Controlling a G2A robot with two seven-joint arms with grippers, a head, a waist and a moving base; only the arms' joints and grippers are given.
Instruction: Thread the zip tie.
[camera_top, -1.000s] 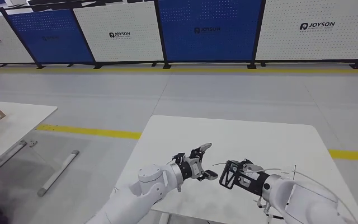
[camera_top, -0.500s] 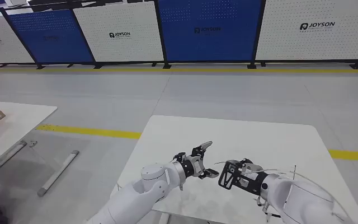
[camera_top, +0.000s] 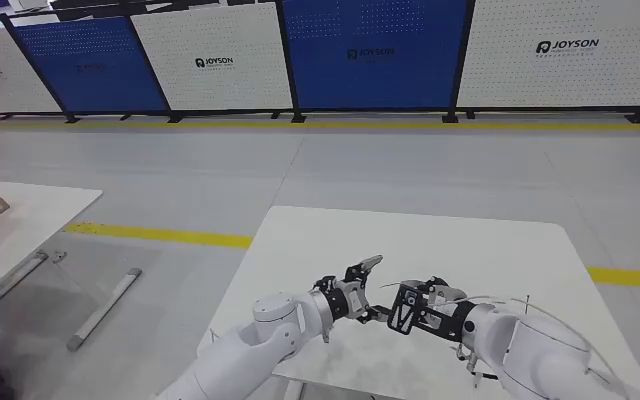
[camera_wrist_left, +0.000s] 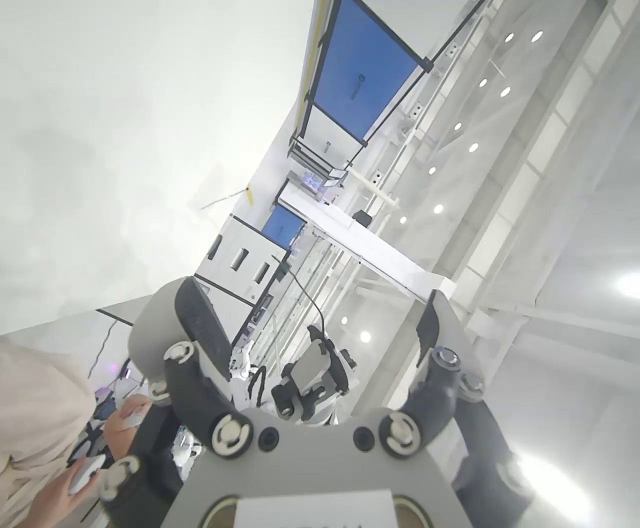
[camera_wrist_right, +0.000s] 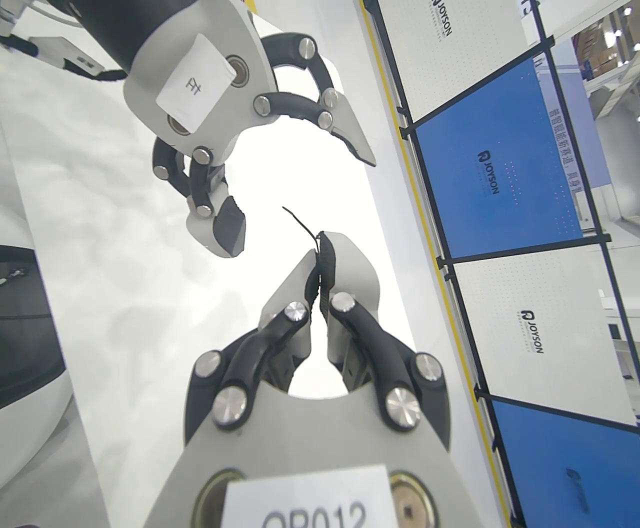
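White table on a grey floor crossed by yellow lines. Behind, a row of blue and white pegboard panels; a second table at left; round ceiling lights overhead.

Black on white
A thin black plastic zip tie; plain white table; blue-and-white dotted pegboard panels.
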